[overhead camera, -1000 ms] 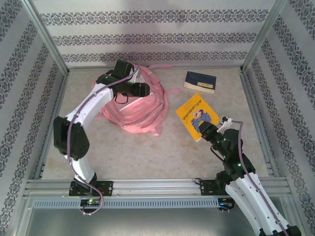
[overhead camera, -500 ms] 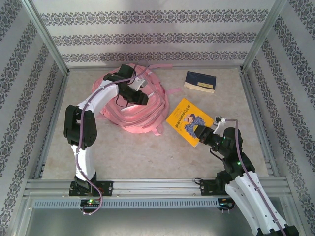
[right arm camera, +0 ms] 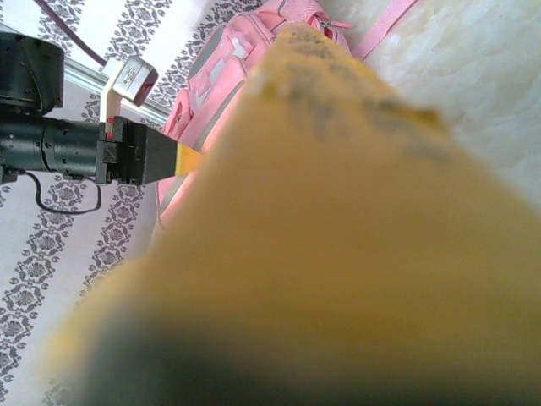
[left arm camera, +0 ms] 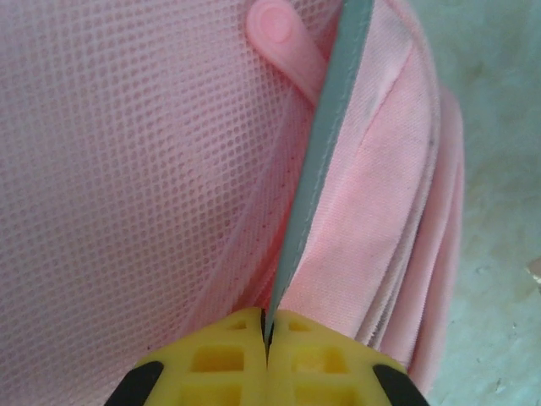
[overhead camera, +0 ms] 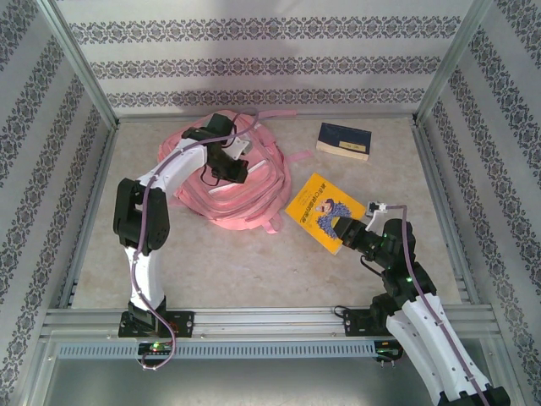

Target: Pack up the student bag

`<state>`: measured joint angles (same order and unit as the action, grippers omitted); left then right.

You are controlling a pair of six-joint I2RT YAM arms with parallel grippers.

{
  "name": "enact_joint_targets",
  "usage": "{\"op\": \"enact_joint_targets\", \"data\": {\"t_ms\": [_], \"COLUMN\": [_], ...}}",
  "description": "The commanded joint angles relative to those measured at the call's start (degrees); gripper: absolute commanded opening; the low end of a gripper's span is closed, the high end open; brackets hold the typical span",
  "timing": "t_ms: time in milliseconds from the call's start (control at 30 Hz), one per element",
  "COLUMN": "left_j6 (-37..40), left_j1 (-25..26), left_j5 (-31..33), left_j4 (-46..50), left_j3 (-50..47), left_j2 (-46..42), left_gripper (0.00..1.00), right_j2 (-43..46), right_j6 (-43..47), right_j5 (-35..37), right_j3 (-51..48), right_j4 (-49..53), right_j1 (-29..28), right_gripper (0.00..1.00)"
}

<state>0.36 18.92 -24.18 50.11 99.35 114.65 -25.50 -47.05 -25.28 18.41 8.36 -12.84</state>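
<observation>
The student bag (overhead camera: pixel 245 201), pink, lies at the table's back left, and its mesh panel (left arm camera: pixel 127 169) shows close up in the left wrist view. My left gripper (overhead camera: pixel 239 172) reaches over it, with the yellow fingertips (left arm camera: pixel 268 326) shut on the bag's grey trim (left arm camera: pixel 325 144). My right gripper (overhead camera: pixel 347 228) is shut on the near right edge of a yellow book (overhead camera: pixel 321 205), which sits just right of the bag. That book (right arm camera: pixel 338 211) blurs across the right wrist view and hides the fingers there. Beyond it I see the bag (right arm camera: pixel 220 59) and the left arm (right arm camera: pixel 68 148).
A dark blue book (overhead camera: pixel 344 140) lies at the back right, near the patterned rear wall. Loose pink straps (overhead camera: pixel 297 156) trail from the bag toward it. Metal frame rails (overhead camera: pixel 254 320) border the table on the near side and both flanks.
My left gripper has closed on the bag's grey trim, and its arm has lowered. The right gripper has shifted the yellow book slightly leftward.
</observation>
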Motion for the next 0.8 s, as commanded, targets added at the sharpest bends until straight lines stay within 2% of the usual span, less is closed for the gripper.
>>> {"op": "enact_joint_targets", "data": {"t_ms": [0, 267, 433, 633, 767], "left_j6": [0.2, -3.8, -5.8, -11.1, -12.1], "left_j1": [2.2, 2.8, 1.7, -1.6, -1.6], "left_j5": [3.3, -1.9, -6.8, -18.8, -22.3], "left_j4": [2.3, 2.3, 1.2, -4.3, -5.6], "left_j3": [4.3, 11.4, 12.5, 10.2, 10.2], "left_j2": [-1.4, -10.4, -15.6, -17.8, -17.3], "left_gripper": [0.0, 0.0, 0.0, 0.0, 0.0], "right_j2": [1.2, 0.8, -0.5, -9.0, -14.0], "right_j6": [1.7, 3.4, -2.1, -15.2, -20.4], "right_j5": [-2.0, -1.1, -1.1, -11.1, -13.8], "right_j3": [3.8, 9.8, 12.2, 11.0, 12.5], "right_j4": [-2.0, 4.9, 6.9, -4.7, -12.4], "right_j1": [0.9, 1.0, 1.0, 1.0, -0.1], "right_gripper": [0.0, 0.0, 0.0, 0.0, 0.0]}}
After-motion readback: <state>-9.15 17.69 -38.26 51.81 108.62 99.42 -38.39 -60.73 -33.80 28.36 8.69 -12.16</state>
